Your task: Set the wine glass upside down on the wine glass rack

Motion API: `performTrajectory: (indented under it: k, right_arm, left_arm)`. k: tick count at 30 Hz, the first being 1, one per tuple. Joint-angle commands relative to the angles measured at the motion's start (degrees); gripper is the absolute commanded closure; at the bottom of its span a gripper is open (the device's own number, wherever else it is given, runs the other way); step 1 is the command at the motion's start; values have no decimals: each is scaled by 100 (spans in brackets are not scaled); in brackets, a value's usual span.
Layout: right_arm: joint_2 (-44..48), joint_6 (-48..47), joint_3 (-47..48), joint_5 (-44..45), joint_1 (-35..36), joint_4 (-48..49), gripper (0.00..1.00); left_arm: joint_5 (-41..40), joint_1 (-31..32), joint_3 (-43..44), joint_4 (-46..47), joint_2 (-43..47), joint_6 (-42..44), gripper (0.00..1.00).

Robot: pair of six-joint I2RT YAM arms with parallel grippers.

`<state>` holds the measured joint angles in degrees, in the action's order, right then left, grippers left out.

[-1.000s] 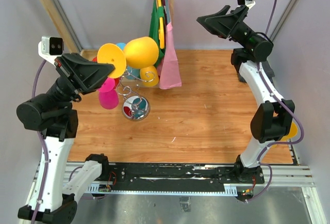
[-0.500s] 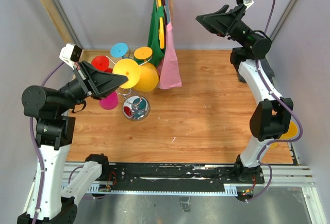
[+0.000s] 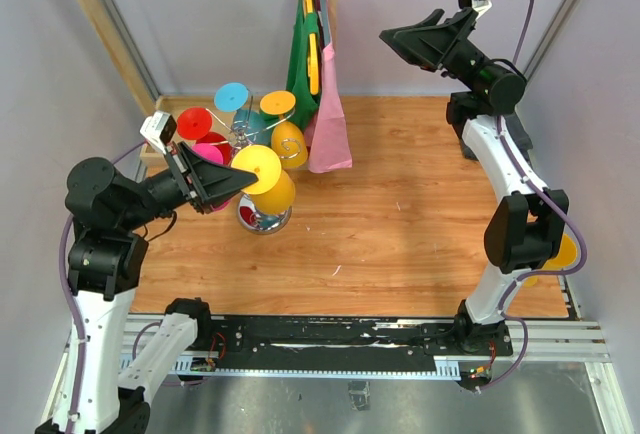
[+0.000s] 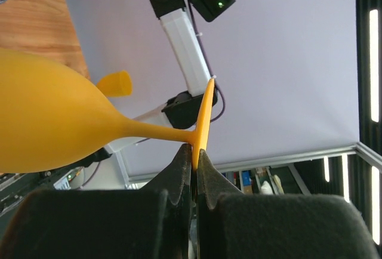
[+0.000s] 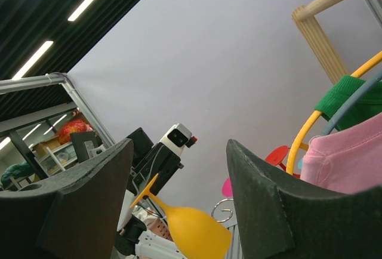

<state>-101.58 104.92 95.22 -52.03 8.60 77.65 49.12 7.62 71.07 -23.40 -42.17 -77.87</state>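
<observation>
My left gripper [image 3: 245, 178] is shut on the flat foot of a yellow wine glass [image 3: 272, 192]. It holds the glass tilted, bowl toward the right, high above the round base of the chrome wine glass rack [image 3: 262, 220]. In the left wrist view the foot [image 4: 203, 116] stands edge-on between my closed fingers [image 4: 179, 169], with the bowl [image 4: 48, 128] to the left. Red [image 3: 194, 122], blue [image 3: 232, 97], orange [image 3: 280, 106] and pink [image 3: 208, 152] glasses hang upside down on the rack. My right gripper [image 3: 405, 32] is open and empty, raised high at the back right; its view shows the yellow glass [image 5: 194, 234].
A wooden clothes rail frame [image 3: 100, 14] stands at the back, with green and pink garments [image 3: 328, 129] hanging just right of the rack. A yellow object [image 3: 568, 252] sits behind the right arm's elbow. The wooden tabletop [image 3: 400, 214] spreads to the right.
My left arm has swung down and toward the near side with the yellow glass, from high over the rack to about the level of the hanging glasses. The right arm has barely moved.
</observation>
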Motion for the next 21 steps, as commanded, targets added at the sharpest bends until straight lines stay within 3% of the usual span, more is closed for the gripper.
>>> performTrajectory:
  k: [1,21]
  right_arm:
    - [-42,-78,51,-18,-87,176,35]
    - [-91,-51,-84,-37,-87,257,35]
  left_arm:
    - [-25,-26,-183,-484,146,393,100]
    - [-372,-23,-713,-649,101,858,100]
